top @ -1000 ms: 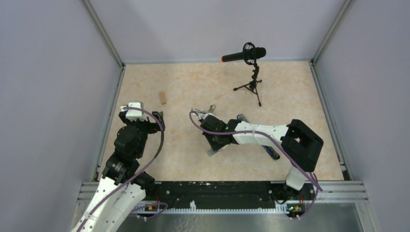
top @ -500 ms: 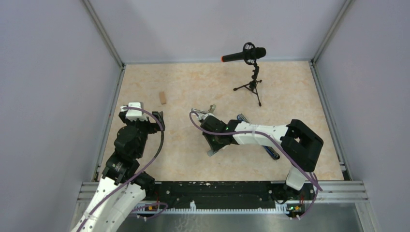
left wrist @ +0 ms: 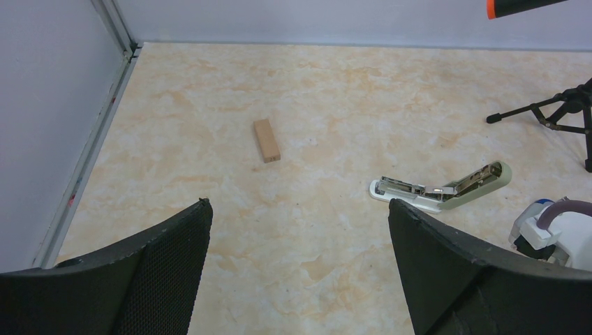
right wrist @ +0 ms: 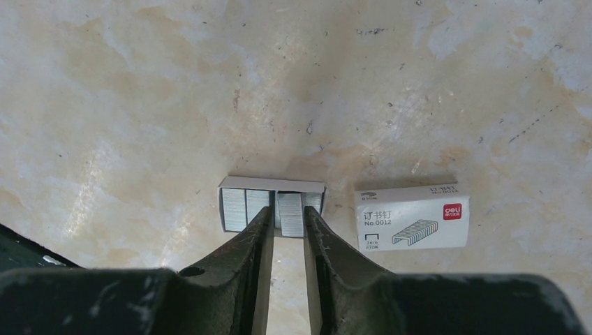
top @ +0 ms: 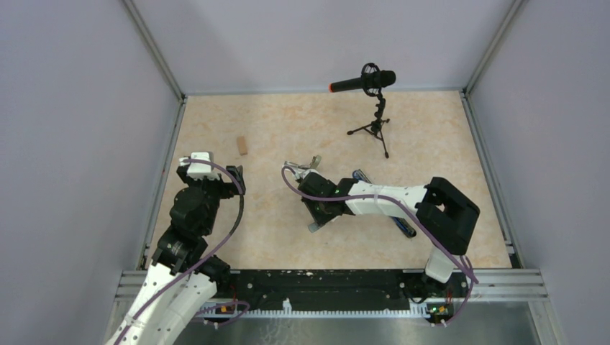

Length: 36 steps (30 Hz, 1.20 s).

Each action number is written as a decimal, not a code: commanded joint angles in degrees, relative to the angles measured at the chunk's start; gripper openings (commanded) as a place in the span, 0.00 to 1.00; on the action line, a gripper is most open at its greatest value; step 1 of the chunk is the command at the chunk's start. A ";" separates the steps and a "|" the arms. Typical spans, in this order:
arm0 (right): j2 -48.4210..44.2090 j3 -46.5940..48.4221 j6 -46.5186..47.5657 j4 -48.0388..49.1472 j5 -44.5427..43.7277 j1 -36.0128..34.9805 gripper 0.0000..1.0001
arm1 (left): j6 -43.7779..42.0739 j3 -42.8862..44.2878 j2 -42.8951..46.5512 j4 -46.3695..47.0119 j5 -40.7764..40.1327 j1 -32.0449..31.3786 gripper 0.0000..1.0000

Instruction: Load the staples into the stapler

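The pale green stapler [left wrist: 440, 192] lies hinged open on the table, its metal rail showing; the top view has the stapler [top: 303, 164] just beyond my right wrist. The staples sit in a small open tray [right wrist: 241, 209] as several silvery strips, beside their white box [right wrist: 412, 216] with a red mark. My right gripper [right wrist: 287, 213] points down at the tray. Its narrow jaws are partly open around one strip of staples [right wrist: 290, 209], which sticks slightly out of the row. My left gripper [left wrist: 299, 202] hangs wide open over bare table, left of the stapler, holding nothing.
A brown wooden block [left wrist: 267, 140] lies towards the back left. A microphone on a small tripod [top: 374, 108] stands at the back right. A blue bar [top: 406, 226] lies partly under my right arm. Grey walls close in the table on three sides.
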<state>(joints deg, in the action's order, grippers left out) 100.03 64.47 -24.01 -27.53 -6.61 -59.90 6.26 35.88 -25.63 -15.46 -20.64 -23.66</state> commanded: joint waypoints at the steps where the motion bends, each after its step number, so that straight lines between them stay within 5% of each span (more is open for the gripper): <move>1: 0.60 0.64 0.29 0.35 -0.82 -0.83 0.23 | -0.02 -0.28 0.14 2.94 0.04 -0.07 0.99; 36: 3.51 0.22 0.24 0.68 -0.73 -1.10 0.22 | -0.11 -0.38 0.67 2.81 -0.32 -0.05 0.99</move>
<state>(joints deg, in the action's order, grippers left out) 102.17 64.49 -24.01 -27.46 -6.68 -59.96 6.26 35.88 -25.63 -15.44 -20.67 -23.66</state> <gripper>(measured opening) 0.233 0.987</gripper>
